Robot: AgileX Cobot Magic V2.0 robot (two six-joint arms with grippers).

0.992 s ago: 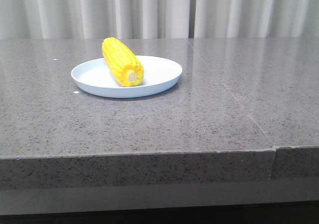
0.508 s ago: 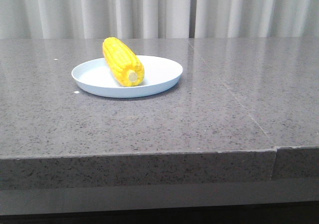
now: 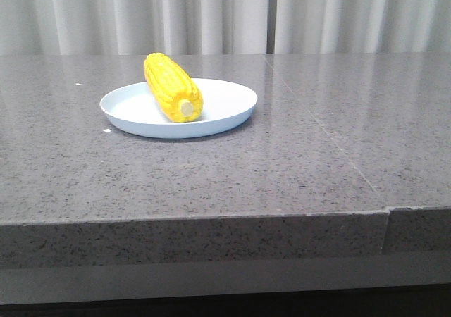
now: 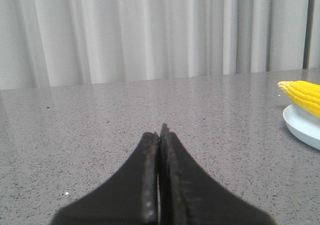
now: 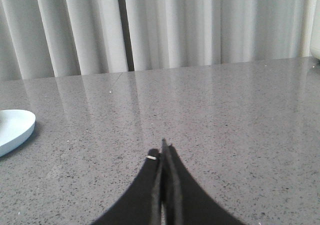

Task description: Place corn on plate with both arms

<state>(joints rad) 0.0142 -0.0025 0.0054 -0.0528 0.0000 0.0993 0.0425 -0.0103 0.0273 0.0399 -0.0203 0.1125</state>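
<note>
The yellow corn (image 3: 173, 87) lies on the pale blue-white plate (image 3: 225, 100) at the back left of the grey table, its pale stub end toward the front. No gripper shows in the front view. In the left wrist view my left gripper (image 4: 159, 131) is shut and empty above bare tabletop, with the corn's tip (image 4: 302, 93) and the plate's rim (image 4: 300, 127) off to one side. In the right wrist view my right gripper (image 5: 162, 150) is shut and empty, with the plate's edge (image 5: 15, 127) well apart from it.
The grey speckled stone table (image 3: 296, 169) has a seam running front to back on its right part and a front edge near the camera. Pale curtains (image 3: 211, 14) hang behind it. A small white speck (image 3: 107, 130) lies left of the plate.
</note>
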